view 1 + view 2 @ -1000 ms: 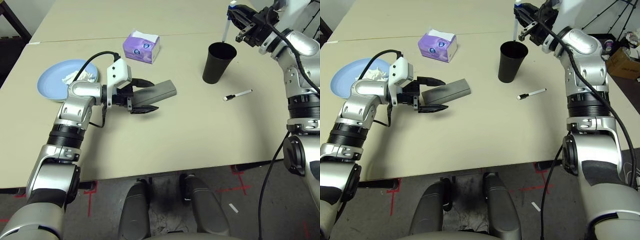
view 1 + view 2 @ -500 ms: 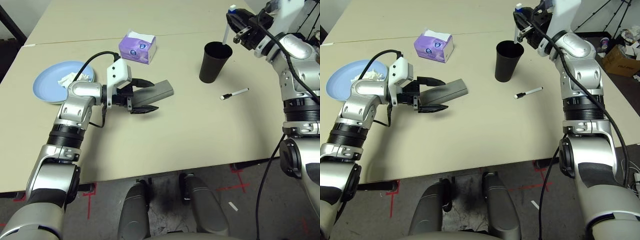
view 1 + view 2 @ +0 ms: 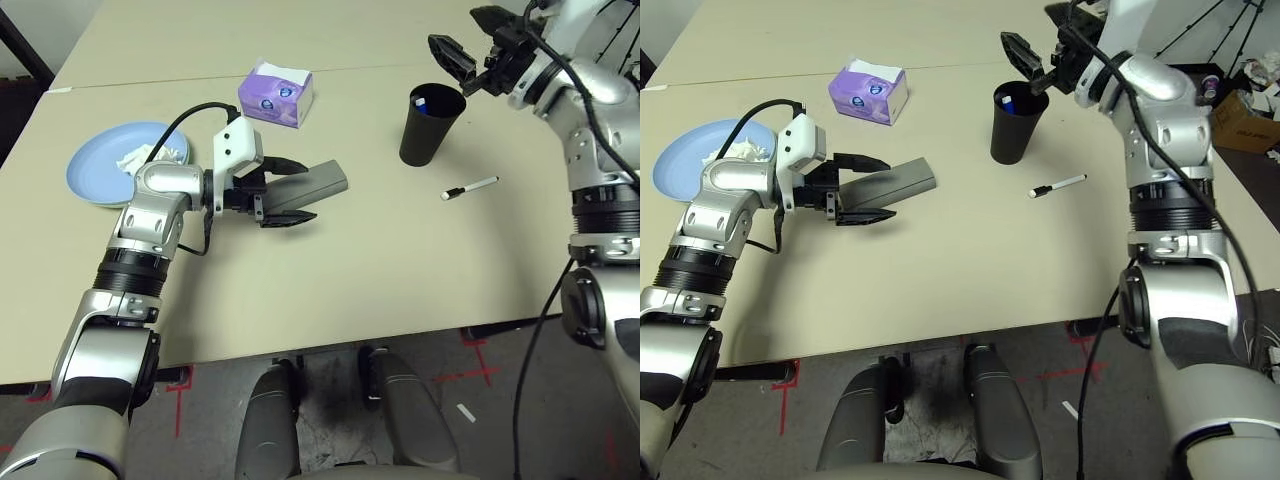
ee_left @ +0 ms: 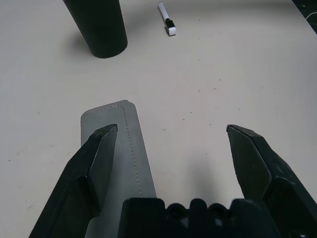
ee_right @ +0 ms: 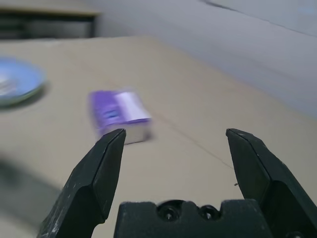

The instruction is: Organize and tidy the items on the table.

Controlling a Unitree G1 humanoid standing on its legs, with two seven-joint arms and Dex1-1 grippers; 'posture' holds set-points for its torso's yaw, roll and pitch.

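Fingers of the right gripper (image 3: 470,45) stand wide above the cup (image 3: 432,124), empty; one pen (image 3: 419,101) stands inside it, judged just dropped. Left gripper (image 4: 173,144) is wide too, one finger over the case (image 3: 310,181). Second pen (image 3: 471,188) lies on the desk (image 3: 400,270), right of the cup, likely next.
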